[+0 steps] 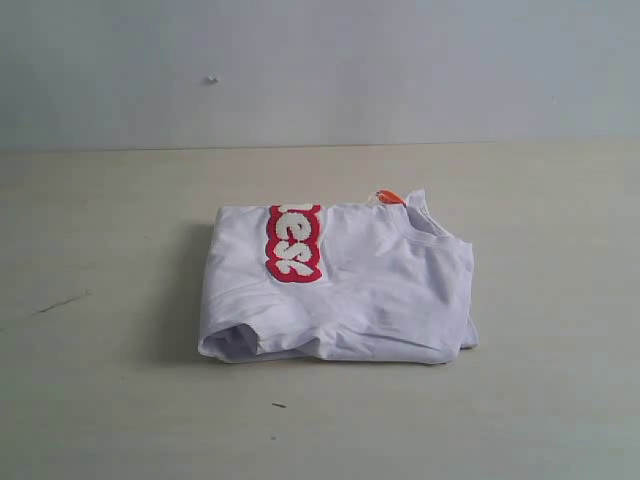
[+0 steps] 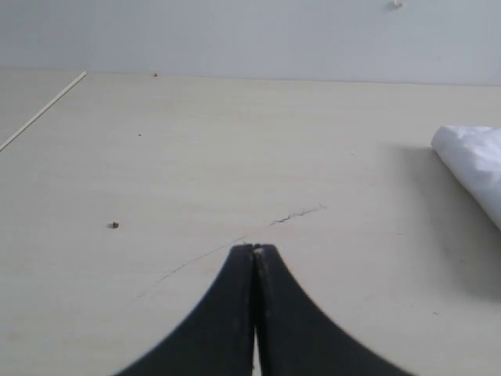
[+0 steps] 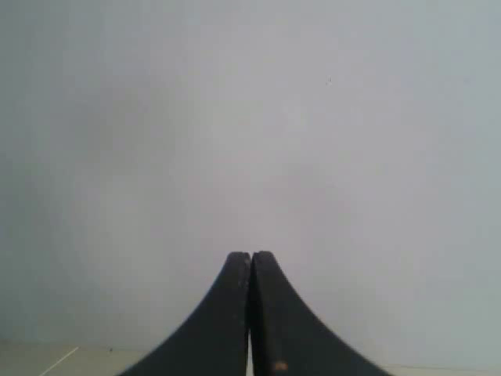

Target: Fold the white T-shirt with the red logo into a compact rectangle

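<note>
Left claw (image 2: 254,249): both black jaws pressed flush, tip to tip, nothing between them; pitched downward. Right claw (image 3: 251,254): jaws likewise flush together, empty; raised and aimed roughly level.

White T-shirt (image 1: 370,290), red logo (image 1: 293,244), orange tag (image 1: 388,196)

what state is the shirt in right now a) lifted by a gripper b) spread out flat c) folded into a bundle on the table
c, the shirt lies folded in a bundle on the table, red logo facing up.
</note>
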